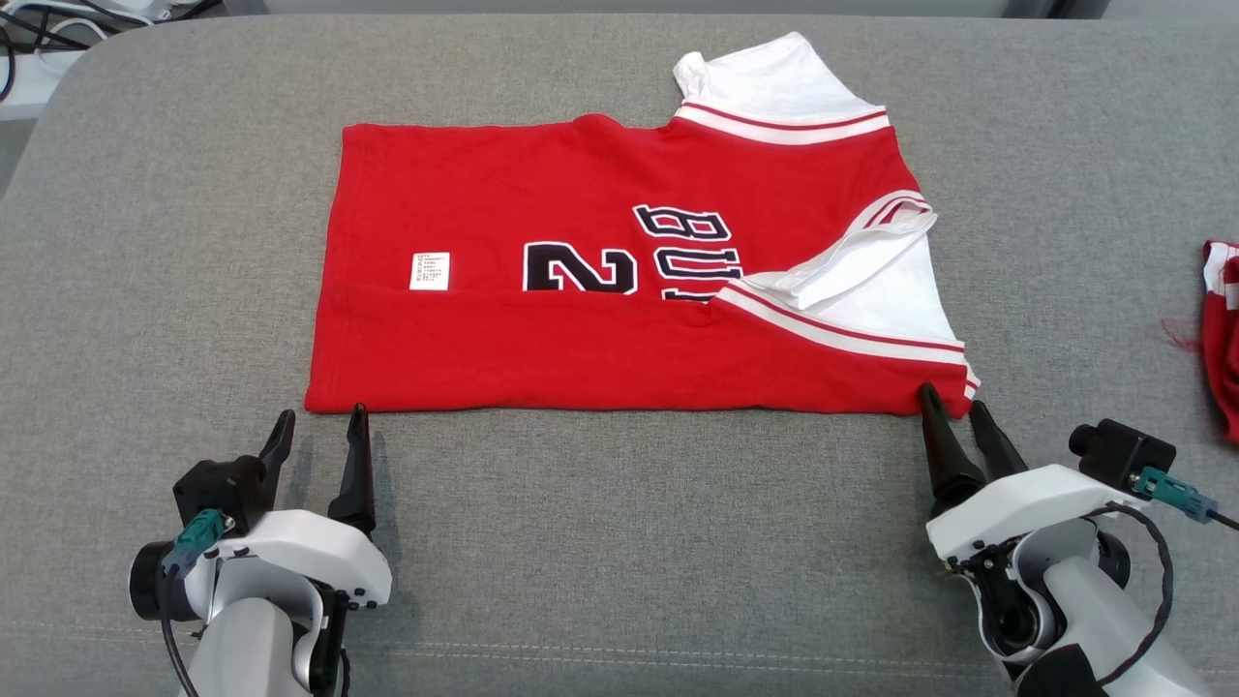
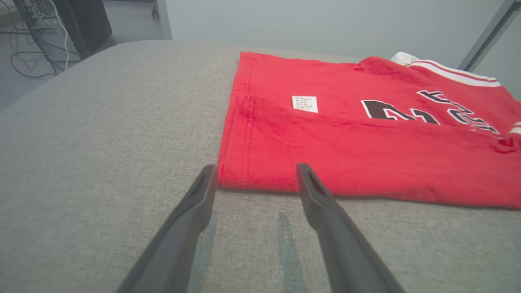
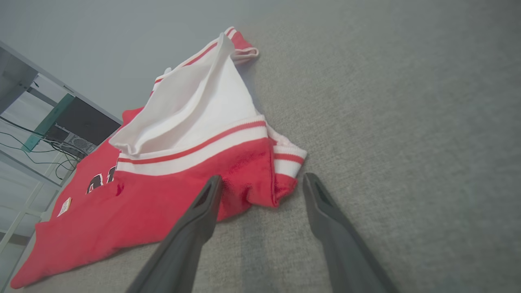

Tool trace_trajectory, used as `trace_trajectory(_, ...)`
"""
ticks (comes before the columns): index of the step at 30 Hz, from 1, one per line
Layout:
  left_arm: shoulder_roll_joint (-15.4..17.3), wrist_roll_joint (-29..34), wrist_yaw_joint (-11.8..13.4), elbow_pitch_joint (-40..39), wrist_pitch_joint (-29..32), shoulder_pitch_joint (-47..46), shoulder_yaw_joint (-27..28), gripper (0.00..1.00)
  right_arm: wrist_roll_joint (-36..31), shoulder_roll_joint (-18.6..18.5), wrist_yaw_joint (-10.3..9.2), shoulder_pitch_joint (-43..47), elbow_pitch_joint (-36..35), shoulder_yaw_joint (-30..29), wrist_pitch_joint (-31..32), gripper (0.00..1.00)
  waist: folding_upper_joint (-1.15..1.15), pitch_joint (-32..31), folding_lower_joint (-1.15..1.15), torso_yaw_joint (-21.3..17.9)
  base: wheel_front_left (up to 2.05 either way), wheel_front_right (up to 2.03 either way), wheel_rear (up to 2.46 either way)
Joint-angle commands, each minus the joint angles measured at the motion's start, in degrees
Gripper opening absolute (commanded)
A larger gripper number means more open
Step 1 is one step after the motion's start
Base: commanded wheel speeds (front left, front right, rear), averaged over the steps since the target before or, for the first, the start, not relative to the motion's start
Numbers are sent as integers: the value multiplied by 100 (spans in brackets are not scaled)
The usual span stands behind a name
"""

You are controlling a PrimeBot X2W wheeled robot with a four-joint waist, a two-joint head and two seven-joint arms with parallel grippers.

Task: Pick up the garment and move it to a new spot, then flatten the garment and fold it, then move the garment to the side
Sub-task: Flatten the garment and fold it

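A red garment [image 1: 600, 319] with white sleeves, black lettering and a small white label lies spread on the grey surface, its near long side folded over. My left gripper [image 1: 322, 424] is open at the garment's near left corner [image 2: 240, 175], fingertips just short of the hem. My right gripper [image 1: 953, 402] is open at the near right corner [image 3: 260, 187], its fingers straddling the red cloth below the striped sleeve band. Nothing is clamped in either one.
The grey padded surface [image 1: 629, 542] runs wide on all sides of the garment. Another red cloth [image 1: 1222, 329] lies at the right edge. Cables and equipment [image 2: 44, 32] stand on the floor beyond the far left corner.
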Motion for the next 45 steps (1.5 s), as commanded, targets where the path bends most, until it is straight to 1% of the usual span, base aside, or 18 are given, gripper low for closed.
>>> trace_trajectory(1,144,76,-14,-152,-50,1,154,100,143,38,-16,-28,-28,194,-33,100,0,8,0,1,0,0,0)
trace_trajectory(3,143,72,-24,-160,-50,-14,152,100,223,5,-16,-56,-36,273,-33,59,0,26,0,1,0,0,0)
trace_trajectory(4,143,63,-31,-164,-50,-25,150,100,268,0,-16,-73,-54,298,-33,33,0,37,0,0,0,0,0)
trace_trajectory(5,143,55,-37,-167,-50,-38,151,100,307,-9,-16,-87,-68,309,-33,0,0,48,0,-2,0,0,0)
trace_trajectory(8,143,-134,-78,-133,-50,-95,187,100,333,-53,-16,-131,-76,386,-33,0,0,83,0,-10,0,0,0)
trace_trajectory(10,143,-445,-117,-58,-50,-154,247,100,304,-87,-16,-163,-83,431,-33,0,0,108,0,-16,0,0,0)
trace_trajectory(15,143,-959,-182,225,-50,-350,315,100,256,-136,-16,-215,-119,425,-33,0,0,174,0,-49,0,0,0)
trace_trajectory(20,143,-2210,-269,765,-50,-677,368,100,173,-148,-16,-231,-148,490,-33,0,0,220,0,-119,0,0,0)
trace_trajectory(25,143,-2664,-293,1063,-50,-848,211,100,125,-137,-16,-248,-148,550,-33,0,0,267,0,-182,0,0,0)
trace_trajectory(27,143,-2975,-297,1286,-50,-941,118,100,65,-122,-16,-278,-173,577,-33,0,0,293,0,-218,0,0,0)
trace_trajectory(30,143,-3095,-298,1372,-50,-1011,63,100,27,-112,-16,-303,-199,588,-33,0,0,313,0,-245,0,0,0)
trace_trajectory(31,142,-3221,-298,1382,-50,-1035,50,87,19,-108,-16,-309,-206,592,-33,0,0,319,0,-253,0,0,0)
trace_trajectory(32,142,-3360,-298,1401,-50,-1052,14,49,13,-106,-16,-313,-211,599,-33,0,0,324,0,-259,0,0,0)
trace_trajectory(33,142,-3452,-298,1415,-50,-1070,-25,21,13,-106,-16,-316,-215,599,-33,0,0,327,0,-261,0,0,0)
trace_trajectory(34,148,-3432,-299,1418,-50,-1084,-87,0,15,-108,-16,-319,-220,598,-33,0,0,331,0,-262,0,0,0)
trace_trajectory(39,184,-3529,-299,1369,-50,-1052,-192,0,52,-113,-16,-311,-256,587,-33,0,0,298,0,-289,0,0,0)
trace_trajectory(41,244,-3425,-299,1300,-50,-984,-218,0,80,-118,-16,-289,-288,591,-33,0,0,248,0,-303,0,0,0)
trace_trajectory(45,296,-3254,-299,1272,-50,-819,-14,0,180,-131,-16,-161,-364,683,-33,0,0,101,0,-351,0,0,0)
